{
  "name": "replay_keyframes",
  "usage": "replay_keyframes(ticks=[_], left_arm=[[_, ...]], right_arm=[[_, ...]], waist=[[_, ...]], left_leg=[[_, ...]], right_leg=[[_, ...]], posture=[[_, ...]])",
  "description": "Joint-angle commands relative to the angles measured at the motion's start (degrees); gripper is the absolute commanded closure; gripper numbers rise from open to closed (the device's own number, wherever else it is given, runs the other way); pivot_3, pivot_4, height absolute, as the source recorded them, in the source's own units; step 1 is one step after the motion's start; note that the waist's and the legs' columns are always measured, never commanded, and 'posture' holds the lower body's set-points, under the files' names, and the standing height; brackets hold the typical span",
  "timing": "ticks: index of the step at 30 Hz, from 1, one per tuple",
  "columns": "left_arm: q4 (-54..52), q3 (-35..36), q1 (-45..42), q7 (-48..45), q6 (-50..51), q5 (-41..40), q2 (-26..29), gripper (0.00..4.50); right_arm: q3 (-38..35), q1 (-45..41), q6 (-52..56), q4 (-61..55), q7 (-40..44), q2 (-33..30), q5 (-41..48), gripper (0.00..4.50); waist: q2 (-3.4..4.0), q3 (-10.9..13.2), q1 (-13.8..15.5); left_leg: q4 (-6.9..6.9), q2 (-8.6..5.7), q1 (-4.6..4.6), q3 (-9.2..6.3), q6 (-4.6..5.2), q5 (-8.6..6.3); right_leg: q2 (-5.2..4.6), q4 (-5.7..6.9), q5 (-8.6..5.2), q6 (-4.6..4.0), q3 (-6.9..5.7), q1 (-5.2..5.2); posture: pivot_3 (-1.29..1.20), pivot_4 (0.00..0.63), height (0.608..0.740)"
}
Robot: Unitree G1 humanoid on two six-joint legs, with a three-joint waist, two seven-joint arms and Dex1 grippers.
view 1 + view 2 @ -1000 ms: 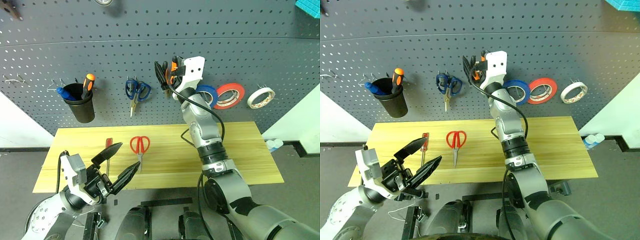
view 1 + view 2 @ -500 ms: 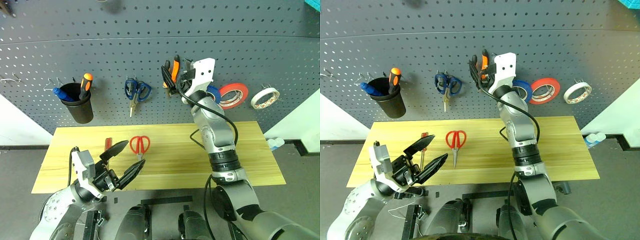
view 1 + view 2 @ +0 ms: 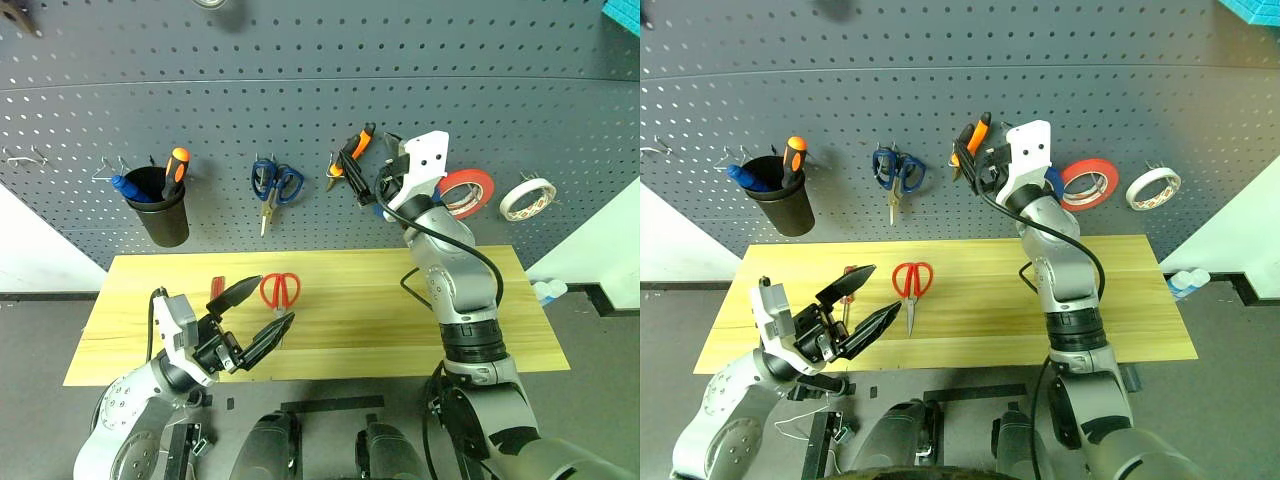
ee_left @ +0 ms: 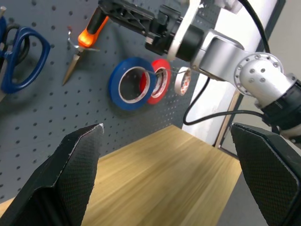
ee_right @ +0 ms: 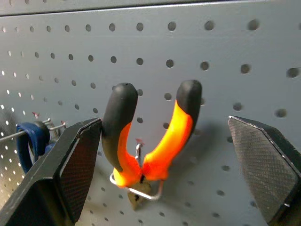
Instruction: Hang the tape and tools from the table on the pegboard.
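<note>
A big dark grey pegboard [image 3: 200, 90] full of small holes is seen behind the light wooden table [image 3: 350, 330]. The orange-and-black pliers [image 5: 150, 136] hang on it already. The red-handled scissors [image 3: 280, 292] lie on the table below the pegboard, just beside the thin red-handled screwdriver [image 3: 217, 288]. They look hard, light and a bit slippery, so the handles are best pinched. The left gripper [image 3: 258, 318] is spread wide near them. The right gripper [image 5: 164, 155] is wide too, holding nothing.

You have the orange-and-black pliers [image 5: 150, 136] hanging on a metal hook on the dark grey pegboard [image 3: 300, 90], handles up and spread, nose down. The cream tape [image 3: 526, 198] hangs on its own hook at the far right of the board. On the light wooden table [image 3: 350, 300], the red-handled scissors [image 3: 280, 292] lie flat left of centre, blades pointing to the near edge, and just left of them lies the thin red screwdriver [image 3: 217, 288], partly hidden
</note>
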Motion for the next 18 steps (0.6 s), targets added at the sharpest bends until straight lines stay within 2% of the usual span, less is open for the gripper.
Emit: replay_keyframes(ticks=[1, 11, 18], left_arm=[[-0.17, -0.65, -0.51, -0.82, -1.49, 0.37, -0.46, 0.0], [2.42, -0.96, -2.71, -1.86, -2.42, 1.04, -1.09, 0.0], [5.13, -0.44, -4.18, -3.05, -3.67, 1.42, -1.17, 0.0]], right_arm=[[-0.87, 1.16, 1.4, -5.22, 0.41, -1.32, 1.03, 0.02], [-2.19, 4.54, 3.76, -9.19, 1.43, -4.32, 1.91, 0.02], [-3.98, 9.32, 12.51, -20.48, 8.14, -10.8, 9.66, 0.02]], waist=[[-0.01, -0.36, 0.04], [-0.13, -1.86, 0.06], [-0.13, -3.41, 0.11]], left_leg=[[0.0, 0.0, 0.01, 0.0, 0.02, 0.02], [0.03, 0.0, 0.22, -0.03, 0.29, 0.22], [0.06, -0.01, 0.35, -0.05, 0.31, 0.21]], right_leg=[[0.01, 0.04, 0.0, 0.0, 0.0, 0.0], [0.04, 0.34, 0.01, -0.01, -0.02, 0.11], [0.04, 0.35, 0.01, -0.01, -0.03, 0.27]], posture=[[0.13, 0.044, 0.74], [0.12, 0.014, 0.74], [0.11, 0.0, 0.74]])
